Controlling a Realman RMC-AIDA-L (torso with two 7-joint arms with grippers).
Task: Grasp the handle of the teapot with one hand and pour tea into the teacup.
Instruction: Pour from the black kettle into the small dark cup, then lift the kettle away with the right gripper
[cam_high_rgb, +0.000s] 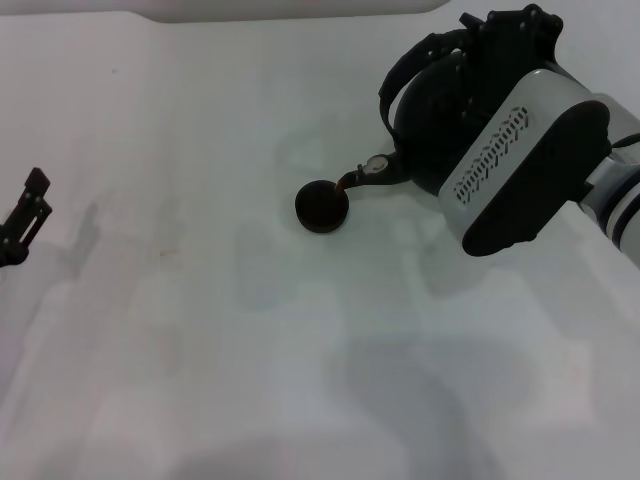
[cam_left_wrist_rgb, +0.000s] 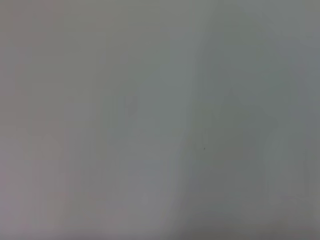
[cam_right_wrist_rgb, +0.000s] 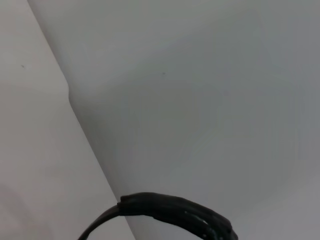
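In the head view the black teapot (cam_high_rgb: 440, 125) is lifted and tilted toward the left. Its black spout (cam_high_rgb: 376, 167) hangs just over the small dark teacup (cam_high_rgb: 322, 206). A thin brown stream runs from the spout into the cup. My right gripper (cam_high_rgb: 495, 40) is at the teapot's top, shut on the arched black handle (cam_high_rgb: 400, 72). Its white wrist housing covers the pot's right side. A piece of the handle also shows in the right wrist view (cam_right_wrist_rgb: 170, 207). My left gripper (cam_high_rgb: 25, 215) is parked at the far left edge, far from both.
The teacup stands on a plain white table (cam_high_rgb: 250, 330). The table's far edge (cam_high_rgb: 290, 15) runs along the top of the head view. The left wrist view shows only a blank pale surface (cam_left_wrist_rgb: 160, 120).
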